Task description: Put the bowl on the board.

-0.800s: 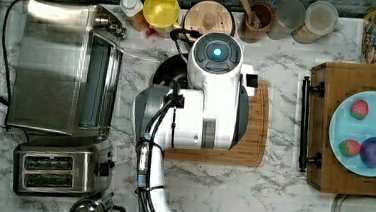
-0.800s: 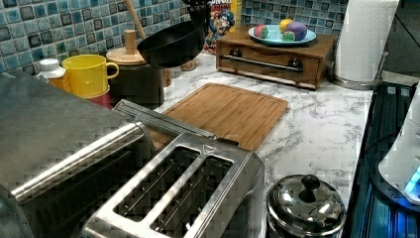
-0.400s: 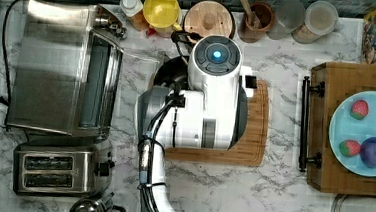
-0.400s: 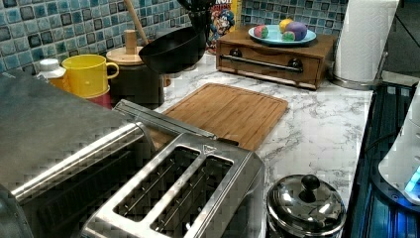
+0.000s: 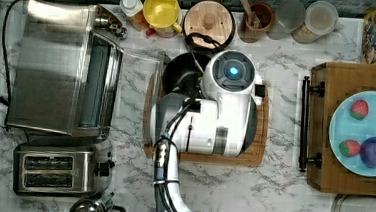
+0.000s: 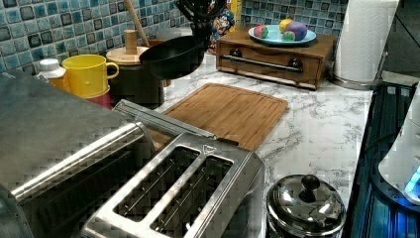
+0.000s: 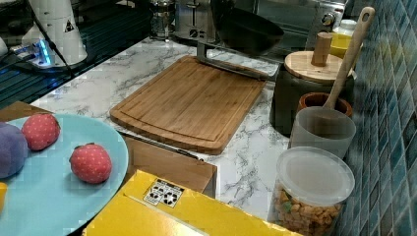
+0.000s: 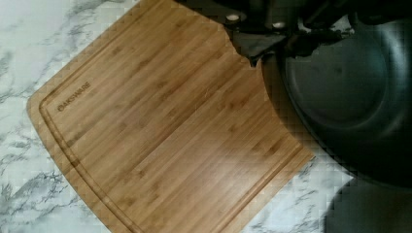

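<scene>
The bowl [image 6: 173,57] is hanging in the air, tilted, because the gripper [image 6: 198,27] is pinching it by one side of its rim; its fingers are clamped on that rim, the bowl's body hanging below and to one side of them. Beneath the fingers the board [image 6: 225,111] is lying bare, the bowl not yet touching it. Just beyond the fingers, the pot with the wooden lid [image 6: 130,74] is standing, probably calling for a careful descent.
</scene>
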Controlling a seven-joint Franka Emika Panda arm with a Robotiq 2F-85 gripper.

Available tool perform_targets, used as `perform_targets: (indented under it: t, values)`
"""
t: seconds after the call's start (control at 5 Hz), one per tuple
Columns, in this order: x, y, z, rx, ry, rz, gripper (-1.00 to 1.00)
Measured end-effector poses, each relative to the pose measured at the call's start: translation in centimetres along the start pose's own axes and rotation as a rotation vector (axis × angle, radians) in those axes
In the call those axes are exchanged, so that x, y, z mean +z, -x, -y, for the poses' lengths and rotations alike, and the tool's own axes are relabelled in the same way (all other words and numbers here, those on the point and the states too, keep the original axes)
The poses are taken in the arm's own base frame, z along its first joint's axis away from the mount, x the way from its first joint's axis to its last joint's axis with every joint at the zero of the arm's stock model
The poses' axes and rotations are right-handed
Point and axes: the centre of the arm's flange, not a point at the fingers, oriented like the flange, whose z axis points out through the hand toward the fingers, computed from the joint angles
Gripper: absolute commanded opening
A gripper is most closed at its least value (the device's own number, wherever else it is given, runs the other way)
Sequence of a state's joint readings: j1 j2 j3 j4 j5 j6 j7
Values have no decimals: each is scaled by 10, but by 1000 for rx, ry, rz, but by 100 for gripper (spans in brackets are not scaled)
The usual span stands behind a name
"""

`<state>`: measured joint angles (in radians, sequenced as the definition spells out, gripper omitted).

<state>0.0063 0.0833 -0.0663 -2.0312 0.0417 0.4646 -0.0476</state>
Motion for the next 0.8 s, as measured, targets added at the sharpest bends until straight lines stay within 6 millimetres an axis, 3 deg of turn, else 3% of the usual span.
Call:
perform_targets:
  t: [0.2, 0.6, 0.8]
  values:
    - [24, -11, -33, 123, 2, 9, -100]
    - [73, -33, -129, 376, 69, 99, -100]
    - [93, -39, -167, 484, 77, 118, -100]
